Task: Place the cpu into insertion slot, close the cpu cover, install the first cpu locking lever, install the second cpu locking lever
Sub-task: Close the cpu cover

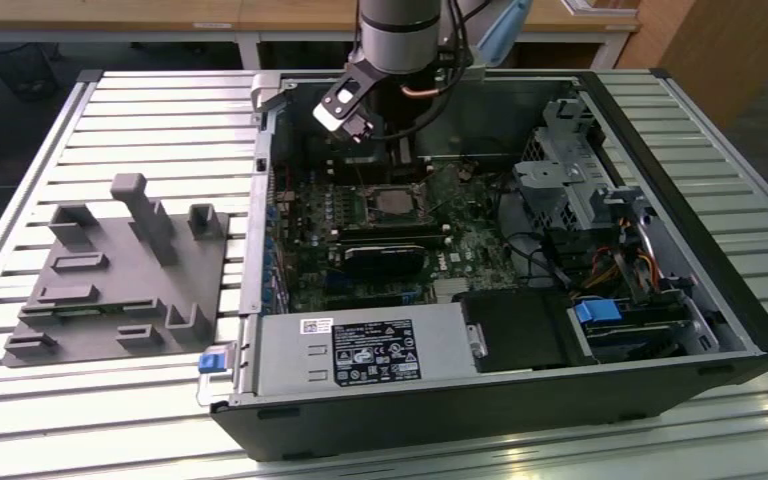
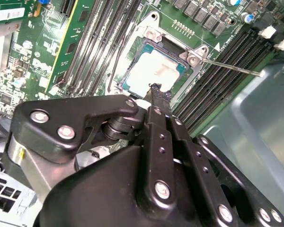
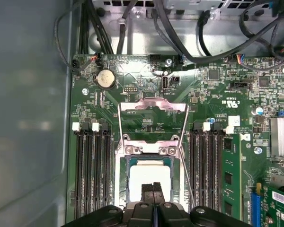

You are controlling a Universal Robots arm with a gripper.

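Pressure control: with end effector (image 3: 154,187) pressed together and pinching nothing, press only lightly and flat on cpu (image 1: 391,203), in exterior view at 6 o'clock of it, lying in insertion slot (image 3: 132,150); keep clear of open cpu cover (image 3: 154,106).

Second wrist view: gripper (image 2: 156,90) linkage covers cpu (image 2: 154,71) edge nearest camera.
First wrist view: gripper body hides opposite cpu rim and insertion slot (image 3: 132,150) frame there; contact with chip unclear.
Exterior view: arm (image 1: 404,30) cut off at 12 o'clock edge; cpu seating too small to judge; counter (image 1: 157,110) cropped at 6 o'clock.
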